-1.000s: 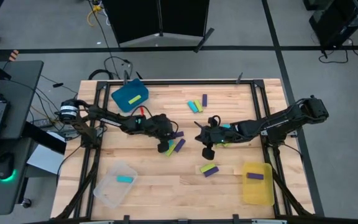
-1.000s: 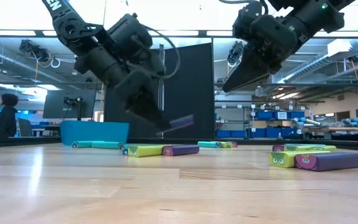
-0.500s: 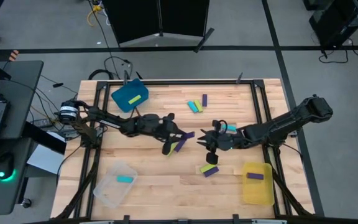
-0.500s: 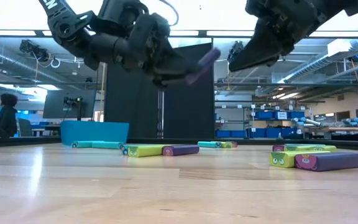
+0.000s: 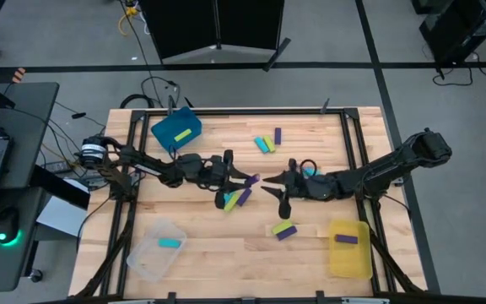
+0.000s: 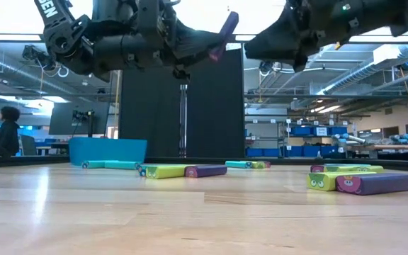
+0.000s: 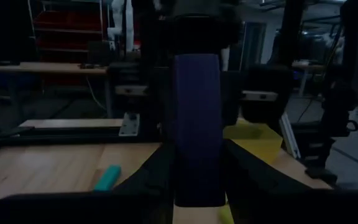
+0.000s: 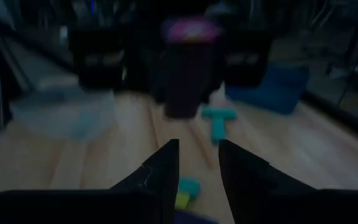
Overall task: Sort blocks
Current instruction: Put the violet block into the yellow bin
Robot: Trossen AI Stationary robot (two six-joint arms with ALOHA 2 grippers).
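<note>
Over the wooden table, a purple block is held clamped in the left gripper, raised at mid-table. The right gripper is faced toward it, fingers parted and empty, probably so a handover can be made.

A blue bin, clear bin and yellow bin were observed on the wooden table.
</note>
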